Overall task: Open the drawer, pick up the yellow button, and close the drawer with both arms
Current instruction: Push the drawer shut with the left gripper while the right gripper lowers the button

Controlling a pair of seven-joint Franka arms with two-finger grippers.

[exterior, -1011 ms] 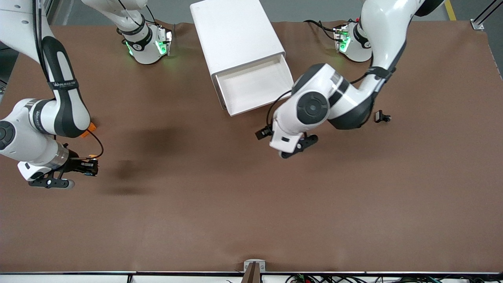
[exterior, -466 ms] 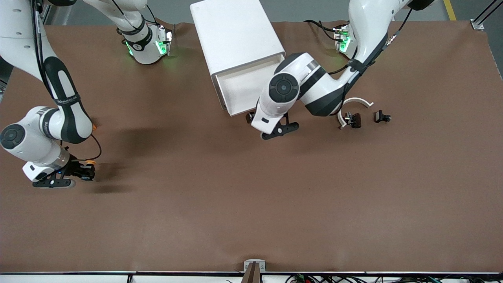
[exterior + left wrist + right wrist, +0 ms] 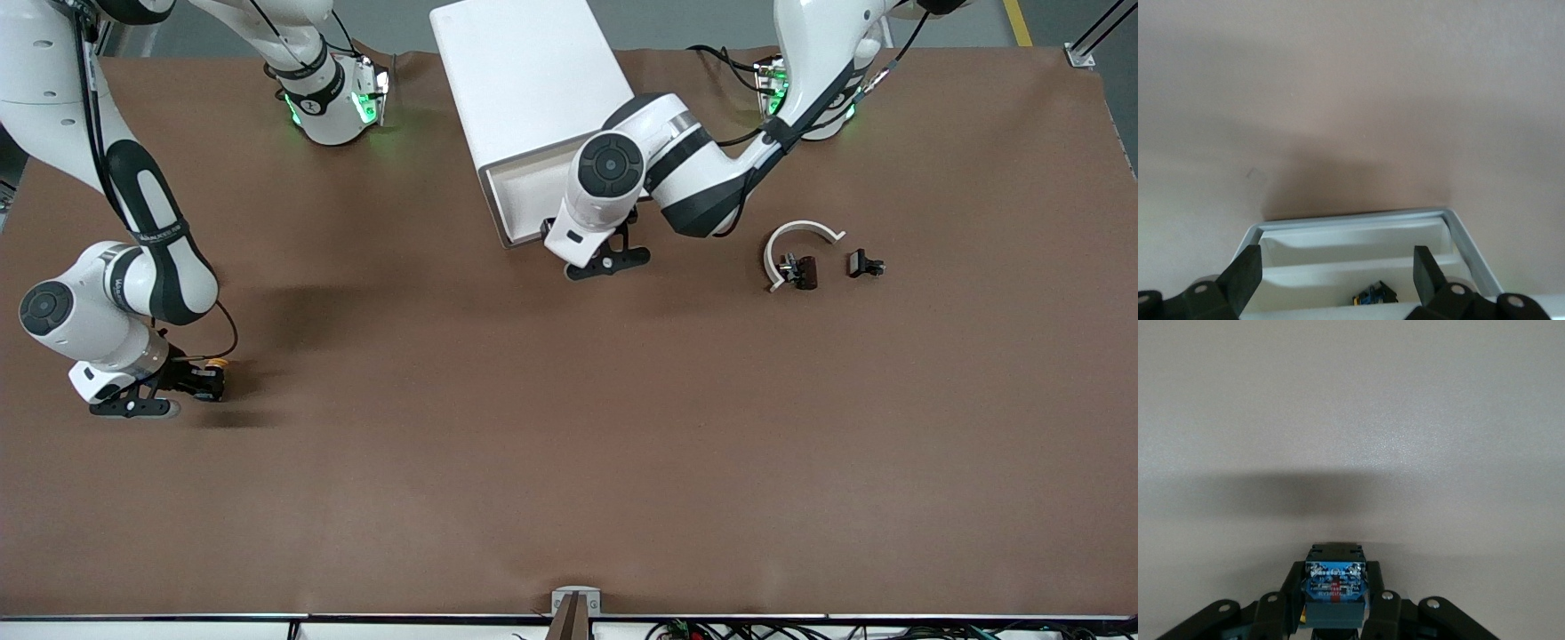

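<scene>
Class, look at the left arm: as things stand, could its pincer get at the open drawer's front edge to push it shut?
Probably yes. The left pincer hangs open right at the drawer front, fingers astride its rim, nothing between them. The right pincer is away, holding the button.

Cabinet (image 3: 533, 80) sitting between the two arm bases, drawer (image 3: 520, 191) sticking out.
Arc (image 3: 797, 244) and two clips (image 3: 805, 271) lying toward the left arm's end; button (image 3: 1335, 587) sitting in the right gripper (image 3: 200, 382) at the right arm's end.
</scene>
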